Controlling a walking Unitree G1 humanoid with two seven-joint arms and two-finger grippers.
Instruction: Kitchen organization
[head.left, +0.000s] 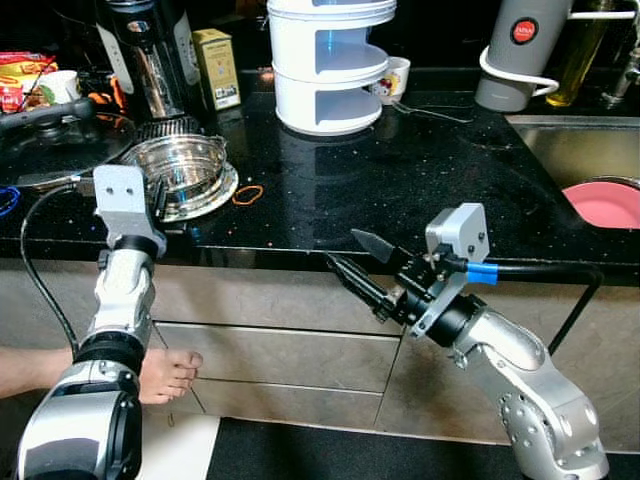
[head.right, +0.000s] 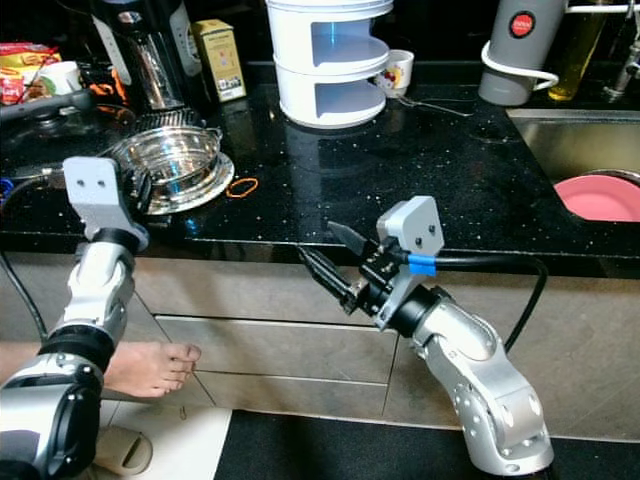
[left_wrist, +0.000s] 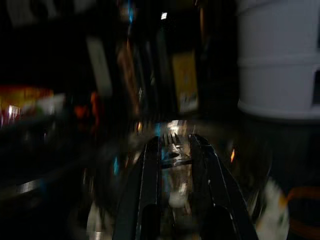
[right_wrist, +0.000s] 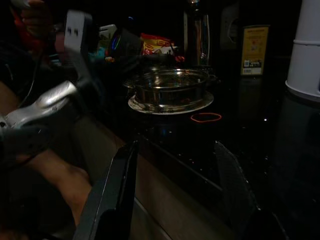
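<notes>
Left gripper (left_wrist: 175, 150) seemingly at steel pot (head.left: 180, 165), fingers narrowly parted

Right gripper (right_wrist: 175, 195), fingers (right_wrist: 117, 195) spread apart, facing a steel pot (right_wrist: 171, 88) on the dark countertop (right_wrist: 260, 135); orange rubber band (right_wrist: 205, 117) just beside it

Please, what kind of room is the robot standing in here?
Most likely a home kitchen. A black stone counter runs over drawers, a steel sink is set into it on the right, and a steel pot stands near the left gripper.
</notes>
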